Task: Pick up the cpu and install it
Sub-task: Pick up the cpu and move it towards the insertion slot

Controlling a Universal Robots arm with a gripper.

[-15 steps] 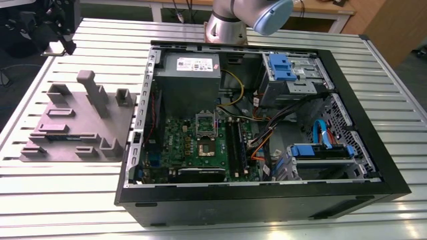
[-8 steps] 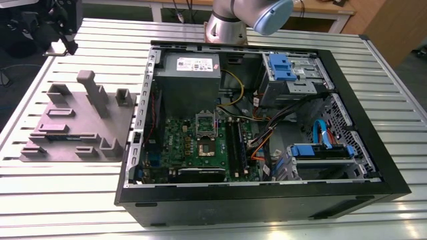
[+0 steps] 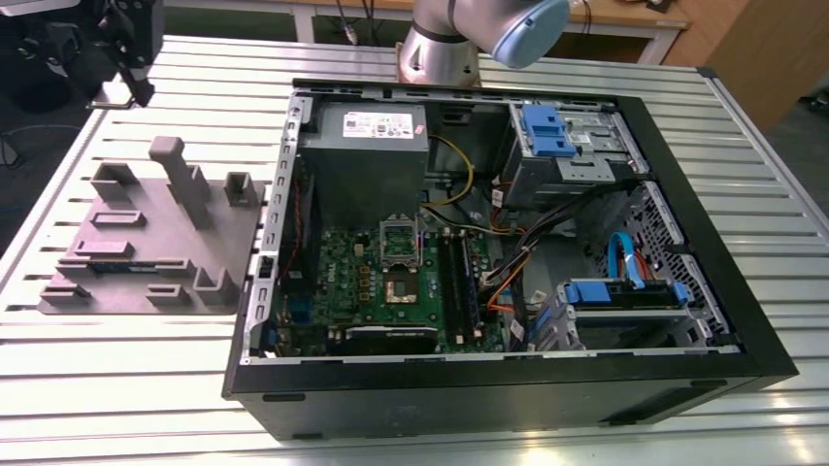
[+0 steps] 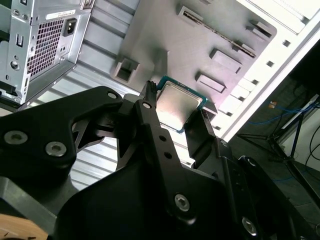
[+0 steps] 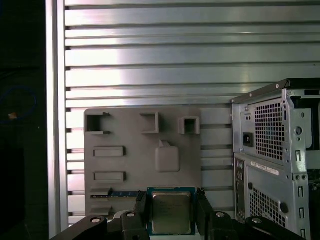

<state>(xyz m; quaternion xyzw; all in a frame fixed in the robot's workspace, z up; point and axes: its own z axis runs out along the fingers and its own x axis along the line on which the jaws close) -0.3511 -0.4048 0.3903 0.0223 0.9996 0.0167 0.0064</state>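
Second wrist view: claw point(image 4: 175, 109) grips cpu point(image 4: 178, 102) (silver top, teal rim).

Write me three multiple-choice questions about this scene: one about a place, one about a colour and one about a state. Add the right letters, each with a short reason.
1. Where is the cpu?
A. in the socket
B. held by the gripper
C. on the table

2. What colour is the parts holder beside the computer case?
A. red
B. yellow
C. grey

3. How is the computer case?
A. lying open, with the motherboard exposed
B. closed by a side panel
C. standing upright

Answers:
1 B: in both wrist views the black fingers clamp its edges.
2 C: the exterior view shows it grey.
3 A: the exterior view looks straight into the case.
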